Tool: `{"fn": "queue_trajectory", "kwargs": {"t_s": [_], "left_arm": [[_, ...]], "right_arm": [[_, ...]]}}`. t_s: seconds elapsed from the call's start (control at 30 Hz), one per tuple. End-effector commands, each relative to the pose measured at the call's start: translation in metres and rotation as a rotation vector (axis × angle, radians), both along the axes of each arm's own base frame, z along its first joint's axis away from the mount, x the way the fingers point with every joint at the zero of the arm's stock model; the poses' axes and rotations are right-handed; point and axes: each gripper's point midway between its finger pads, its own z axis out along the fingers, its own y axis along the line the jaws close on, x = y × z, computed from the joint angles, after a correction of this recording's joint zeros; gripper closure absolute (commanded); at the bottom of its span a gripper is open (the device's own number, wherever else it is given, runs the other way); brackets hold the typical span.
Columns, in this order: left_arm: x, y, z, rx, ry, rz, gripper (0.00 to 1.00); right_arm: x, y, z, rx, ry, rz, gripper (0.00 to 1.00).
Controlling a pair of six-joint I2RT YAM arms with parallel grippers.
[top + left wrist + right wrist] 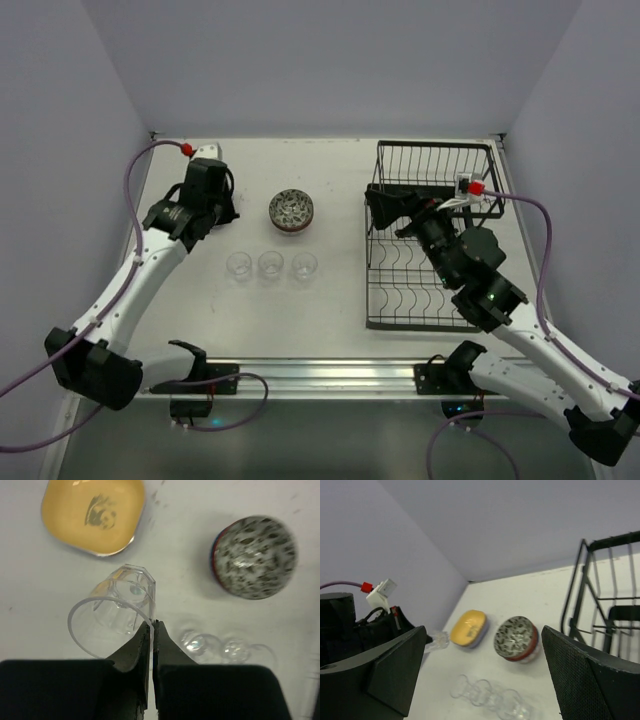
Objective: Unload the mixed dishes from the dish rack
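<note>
My left gripper (216,207) is shut on the rim of a small clear glass (117,611) and holds it tilted above the table, fingertips pinched together in the left wrist view (151,625). Beyond it lies a yellow rounded-square plate (93,512) on top of a lavender one (479,631). A stack of patterned bowls (291,210) stands mid-table. Three clear glasses (270,264) stand in a row in front of it. The black wire dish rack (435,240) is at the right. My right gripper (385,207) is open and empty at the rack's left side, jaws wide apart (484,632).
Grey walls close in the table at the left, back and right. A metal rail (320,375) runs along the near edge between the arm bases. The right arm's body lies over the rack's lower tier.
</note>
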Motion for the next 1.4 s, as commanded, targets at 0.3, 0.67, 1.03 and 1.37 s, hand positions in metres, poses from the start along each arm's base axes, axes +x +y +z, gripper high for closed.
{"fn": "queue_trajectory", "kwargs": {"t_s": [0.3, 0.67, 1.03, 1.37], "left_arm": [[-0.033, 0.066, -0.115, 0.181, 0.456, 0.062, 1.00], [-0.056, 0.066, -0.176, 0.161, 0.635, 0.019, 1.00], [-0.052, 0.063, -0.179, 0.155, 0.646, 0.001, 1.00], [-0.046, 0.064, -0.157, 0.150, 0.568, 0.018, 0.70]], "right_arm": [[-0.005, -0.053, -0.048, -0.315, 0.099, -0.179, 0.01], [-0.003, -0.070, -0.056, -0.345, 0.104, -0.252, 0.01], [0.000, -0.073, -0.062, -0.364, 0.114, -0.271, 0.01], [0.000, -0.073, -0.059, -0.364, 0.112, -0.265, 0.01]]}}
